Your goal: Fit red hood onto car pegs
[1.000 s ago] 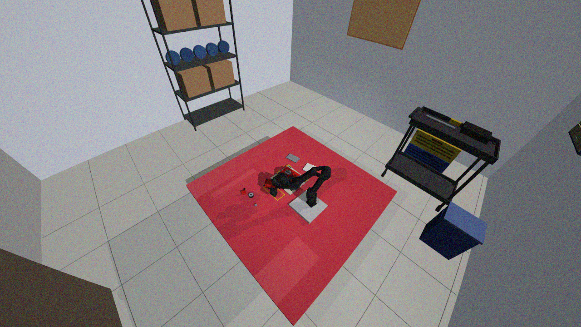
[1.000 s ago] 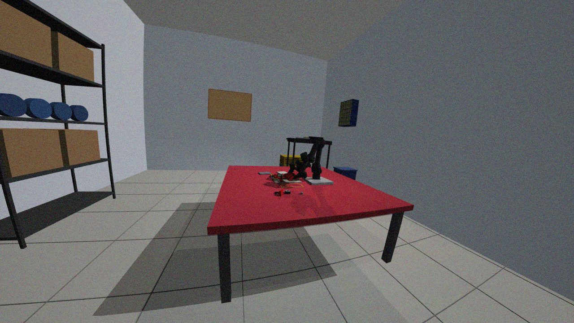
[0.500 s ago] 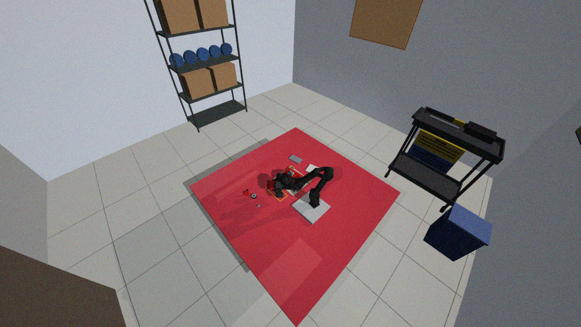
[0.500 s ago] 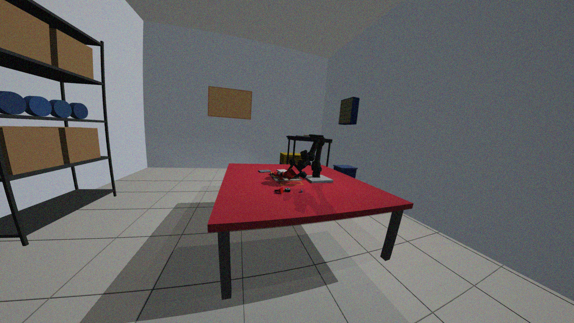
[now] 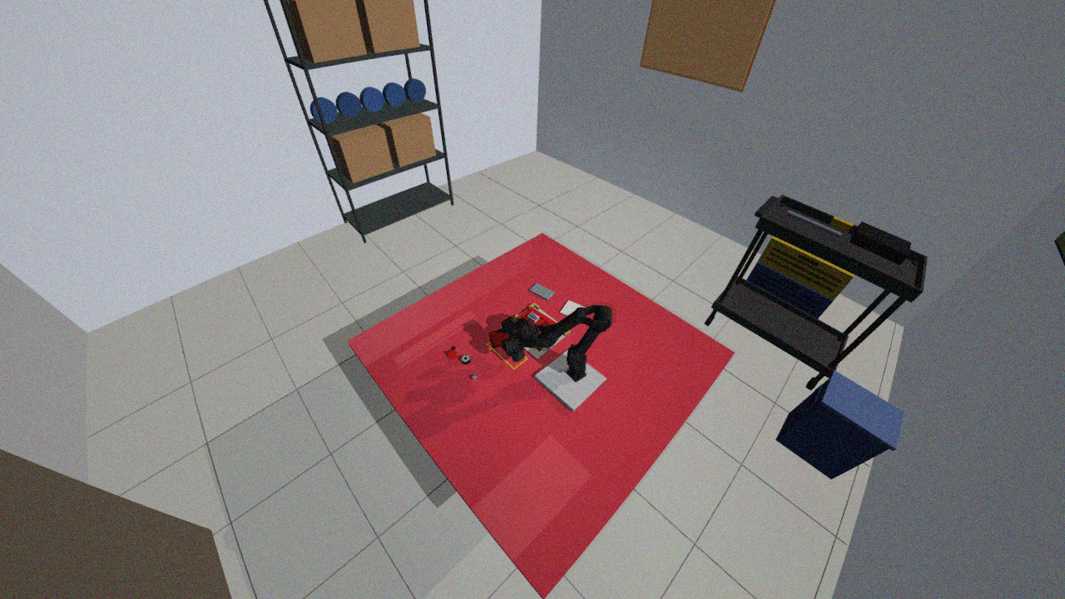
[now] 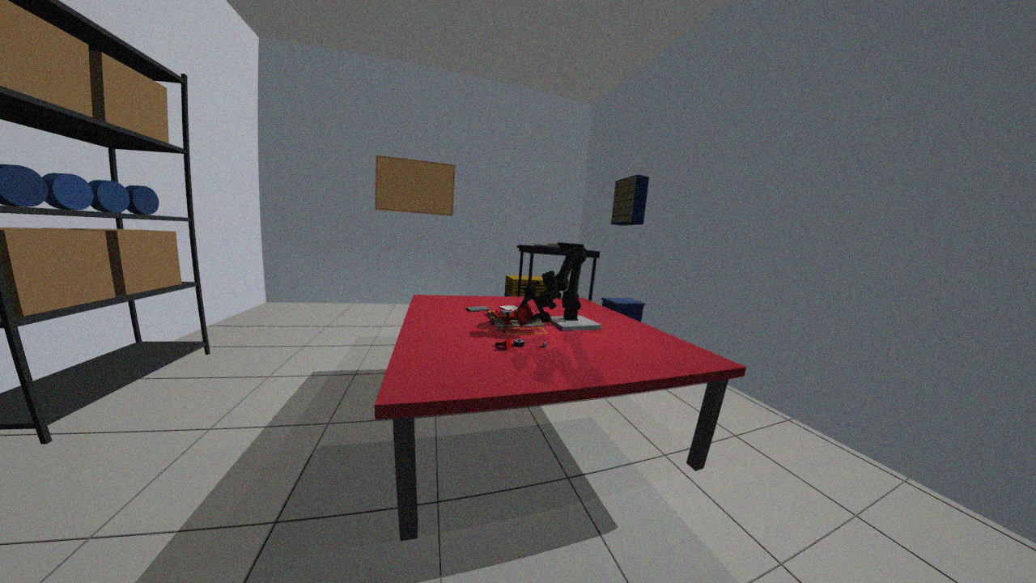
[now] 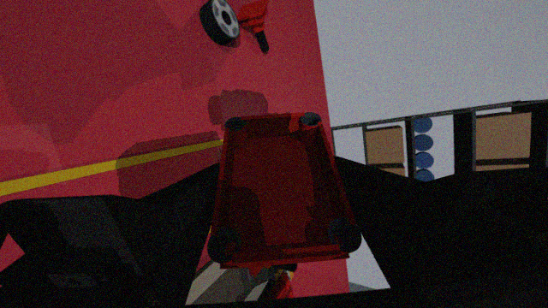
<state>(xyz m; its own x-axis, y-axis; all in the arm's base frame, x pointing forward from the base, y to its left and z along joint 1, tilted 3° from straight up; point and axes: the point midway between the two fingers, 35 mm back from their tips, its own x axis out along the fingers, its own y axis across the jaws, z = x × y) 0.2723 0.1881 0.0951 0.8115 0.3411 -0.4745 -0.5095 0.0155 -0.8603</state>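
Red hood (image 7: 280, 188) | clamped between gripper (image 7: 278, 239) fingers | seemingly lifted off table (image 7: 107, 85)

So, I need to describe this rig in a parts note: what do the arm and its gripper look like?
The arm is black all over, built of rounded, tube-like links with chunky joints, and it rises from a flat pale grey base plate. The gripper is also black; in the wrist view its fingers are broad, dark, blocky shapes. No cables, labels or markings can be made out at this size.
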